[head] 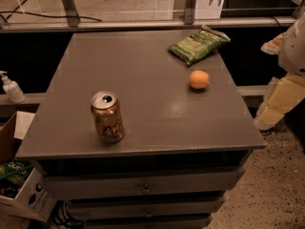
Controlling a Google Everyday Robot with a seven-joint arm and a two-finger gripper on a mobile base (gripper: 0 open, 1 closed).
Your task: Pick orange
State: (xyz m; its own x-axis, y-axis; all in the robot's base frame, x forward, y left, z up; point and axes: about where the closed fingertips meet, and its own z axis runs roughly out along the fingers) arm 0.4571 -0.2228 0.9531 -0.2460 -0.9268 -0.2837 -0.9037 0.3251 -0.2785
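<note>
Overall: a grey drawer cabinet seen from above and in front, in dim warm light.
Surface [143, 66]: flat grey cabinet top that carries three things.
Orange [198, 79]: small and round, lying on the right half of the surface, toward the back, with nothing touching it.
Chip bag [198, 44]: green and crumpled, at the back right corner, near the orange but apart from it.
Soda can [107, 117]: orange-brown, upright, opened top, front left, well apart from the orange.
Drawers [143, 187]: stacked below the surface, each with a small knob.
Gripper: partly in view at the right edge, open.
Robot arm [283, 92]: pale parts at the right edge, beside the surface and off it.
Pump bottle [11, 87]: white, on a ledge at the left.
Cardboard box [21, 197]: on the floor at lower left.
</note>
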